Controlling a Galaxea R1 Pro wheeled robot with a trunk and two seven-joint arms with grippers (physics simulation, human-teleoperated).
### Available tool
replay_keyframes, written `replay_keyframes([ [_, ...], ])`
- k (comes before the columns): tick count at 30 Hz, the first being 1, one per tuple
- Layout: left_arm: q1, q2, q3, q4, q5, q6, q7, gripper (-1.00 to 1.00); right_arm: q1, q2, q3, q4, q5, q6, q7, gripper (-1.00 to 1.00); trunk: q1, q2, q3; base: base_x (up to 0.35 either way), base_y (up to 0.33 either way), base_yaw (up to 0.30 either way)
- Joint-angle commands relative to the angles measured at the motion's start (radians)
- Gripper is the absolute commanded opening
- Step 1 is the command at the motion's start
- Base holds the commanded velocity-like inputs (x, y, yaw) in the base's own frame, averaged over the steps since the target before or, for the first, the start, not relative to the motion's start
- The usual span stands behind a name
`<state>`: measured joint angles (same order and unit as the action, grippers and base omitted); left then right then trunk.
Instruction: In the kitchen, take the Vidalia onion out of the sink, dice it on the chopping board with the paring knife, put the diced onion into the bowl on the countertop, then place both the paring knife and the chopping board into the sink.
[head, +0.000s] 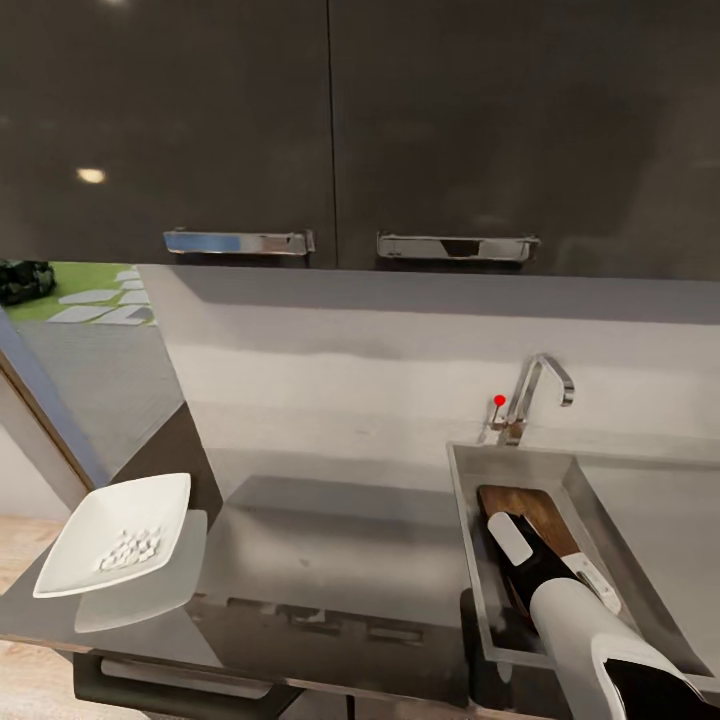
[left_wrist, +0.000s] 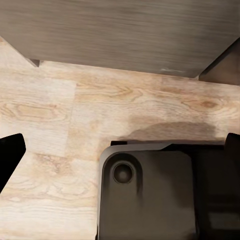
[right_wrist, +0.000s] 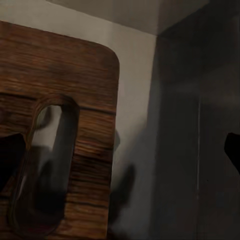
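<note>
In the sink (head: 470, 500), at the right end of the countertop (head: 330, 560), the chopping board (head: 535, 510) lies on the basin floor, with the right arm reaching down over it. Right wrist view: board's handle hole (right_wrist: 45, 165) close below, right gripper (right_wrist: 120, 160) jaws spread wide, holding nothing. Bowl (head: 115, 530) sits at the counter's left end with diced onion (head: 130, 548) inside. Left gripper (left_wrist: 120, 155) hangs over wood floor, jaws apart. Paring knife not made out. Judged: reaching to grasp the board; next move calls for closing the right gripper at its handle hole.
</note>
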<state>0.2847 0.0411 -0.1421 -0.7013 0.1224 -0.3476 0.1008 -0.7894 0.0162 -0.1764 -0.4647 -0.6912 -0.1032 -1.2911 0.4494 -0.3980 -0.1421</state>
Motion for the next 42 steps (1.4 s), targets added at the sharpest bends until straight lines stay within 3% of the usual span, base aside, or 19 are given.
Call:
replay_keyframes([
  [1,0.000,0.002,-0.008,-0.001,0.010,-0.002,0.008,1.00,-0.001,0.001,-0.003,-0.002,-0.002,-0.010,0.000,1.00,0.001,-0.002,-0.002,0.000,0.000,0.000],
  [8,0.000,0.002,-0.008,-0.001,0.010,-0.002,0.008,1.00,-0.001,0.002,0.000,-0.031,-0.002,-0.009,-0.003,1.00,0.001,-0.002,-0.002,0.000,0.000,0.000],
  [11,0.000,0.002,-0.008,-0.001,0.011,-0.002,0.008,1.00,-0.001,0.008,0.008,-0.169,0.002,0.017,-0.007,1.00,0.001,-0.002,-0.002,0.000,0.000,0.000],
  [12,-0.001,0.002,-0.008,-0.001,0.010,-0.002,0.008,1.00,-0.001,0.012,0.012,-0.220,0.002,0.045,-0.008,1.00,0.001,-0.002,-0.002,0.000,0.000,0.000],
  [16,-0.001,0.002,-0.008,-0.001,0.010,-0.002,0.008,1.00,0.001,0.045,0.024,-0.443,0.004,0.299,-0.004,1.00,0.001,-0.002,-0.002,0.000,0.000,0.000],
  [18,-0.001,0.002,-0.008,-0.001,0.011,-0.002,0.008,1.00,0.003,0.050,0.039,-0.535,0.004,0.367,-0.002,1.00,0.001,-0.002,-0.002,0.000,0.000,0.000],
  [21,-0.001,0.002,-0.008,-0.001,0.011,-0.002,0.008,1.00,0.010,0.052,0.155,-0.693,0.004,0.494,0.001,1.00,0.001,-0.002,-0.002,-0.035,0.000,0.000],
  [24,-0.001,0.002,-0.008,-0.001,0.011,-0.002,0.008,1.00,0.048,0.049,0.263,-0.806,0.002,0.549,0.005,1.00,0.001,-0.002,-0.002,-0.223,0.000,0.000],
  [26,0.000,0.002,-0.008,-0.001,0.011,-0.002,0.008,1.00,0.069,0.047,0.306,-0.834,0.001,0.560,0.050,1.00,0.001,-0.002,-0.002,-0.302,0.000,0.000],
  [30,-0.001,0.003,-0.008,-0.001,0.011,-0.002,0.008,1.00,0.104,0.041,0.327,-0.846,0.004,0.566,0.166,1.00,0.001,-0.002,-0.002,-0.323,0.000,0.000],
  [42,0.000,0.003,-0.007,-0.001,0.011,-0.001,0.008,1.00,0.128,0.039,0.341,-0.848,0.039,0.561,0.203,1.00,0.001,-0.002,-0.002,-0.329,0.000,0.000],
])
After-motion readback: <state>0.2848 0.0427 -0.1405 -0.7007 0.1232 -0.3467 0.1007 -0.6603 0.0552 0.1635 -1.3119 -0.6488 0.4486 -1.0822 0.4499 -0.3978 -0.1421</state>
